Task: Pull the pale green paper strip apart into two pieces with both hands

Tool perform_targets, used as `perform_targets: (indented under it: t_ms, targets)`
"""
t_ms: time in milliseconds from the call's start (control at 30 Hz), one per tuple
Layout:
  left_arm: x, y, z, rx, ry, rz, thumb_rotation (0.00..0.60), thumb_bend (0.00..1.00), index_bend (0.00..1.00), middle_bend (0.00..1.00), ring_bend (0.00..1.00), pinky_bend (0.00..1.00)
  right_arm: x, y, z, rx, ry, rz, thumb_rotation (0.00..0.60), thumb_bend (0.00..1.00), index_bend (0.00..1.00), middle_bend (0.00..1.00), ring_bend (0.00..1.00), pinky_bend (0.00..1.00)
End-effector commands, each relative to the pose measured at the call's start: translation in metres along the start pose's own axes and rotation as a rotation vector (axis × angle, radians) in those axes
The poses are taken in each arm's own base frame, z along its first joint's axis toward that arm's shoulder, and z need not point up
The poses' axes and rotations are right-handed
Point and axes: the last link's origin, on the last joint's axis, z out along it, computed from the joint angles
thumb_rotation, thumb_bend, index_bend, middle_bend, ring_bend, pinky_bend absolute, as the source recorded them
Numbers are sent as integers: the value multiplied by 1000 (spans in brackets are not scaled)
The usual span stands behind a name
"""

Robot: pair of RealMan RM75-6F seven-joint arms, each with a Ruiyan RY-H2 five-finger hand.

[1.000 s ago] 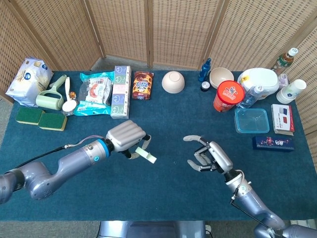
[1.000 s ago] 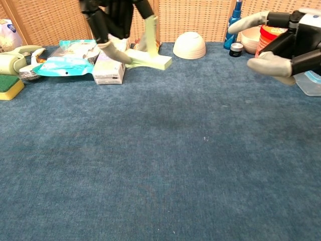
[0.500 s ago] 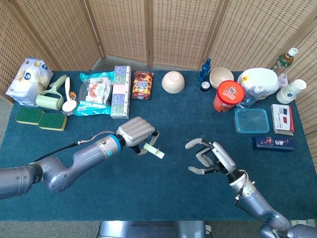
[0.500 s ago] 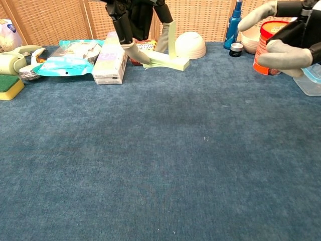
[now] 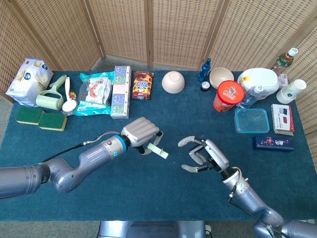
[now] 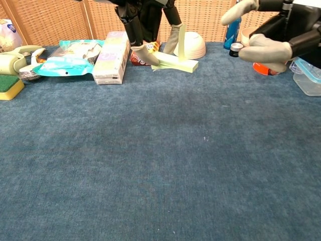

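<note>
From the head view, not much writing is readable: the red round canister (image 5: 228, 95) has some cartoony print on its lid, and the brown snack packet (image 5: 142, 85) and white flour-type bag (image 5: 31, 74) carry labels too small to make out. The left hand (image 5: 141, 134) pinches the pale green paper strip (image 5: 159, 150) above the dark teal table cloth (image 5: 163, 193), roughly mid-table, with the strip poking out toward the right hand (image 5: 203, 155), which holds nothing, fingers spread and curved. Compared with a second ago, the left hand has carried the strip further right, and the right hand has edged in closer. In the chest view, the left hand (image 6: 145, 22) grips the strip (image 6: 175, 61) up off the cloth, while the right hand (image 6: 268, 30) sits near it, fingers apart, not touching.
</note>
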Motion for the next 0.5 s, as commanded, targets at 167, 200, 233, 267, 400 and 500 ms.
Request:
perform_targets:
  t_ms: [167, 200, 233, 267, 400, 500]
  targets:
    - [-1, 3, 3, -4, -5, 6, 600, 452, 781, 1000, 1000, 1000, -2, 0, 13, -11, -8, -3, 600, 272, 367, 972, 964, 848]
    - [0, 4, 3, -5, -4, 6, 600, 453, 781, 1000, 1000, 1000, -2, 1, 14, -12, -9, -2, 600, 286, 369, 972, 964, 848]
    - [0, 5, 4, -5, -4, 6, 600, 452, 781, 1000, 1000, 1000, -2, 1, 15, -14, -10, -3, 600, 298, 370, 972, 964, 848]
    - [0, 5, 4, -6, -4, 5, 600, 453, 781, 1000, 1000, 1000, -3, 1, 16, -16, -11, -1, 600, 306, 371, 972, 963, 848]
    - [1, 7, 6, -10, -3, 4, 600, 452, 781, 1000, 1000, 1000, -4, 0, 22, -14, -20, -1, 600, 338, 387, 972, 964, 848]
    - [1, 8, 6, -11, -6, 6, 600, 453, 781, 1000, 1000, 1000, -5, -2, 25, -10, -24, 2, 600, 353, 405, 973, 963, 848]
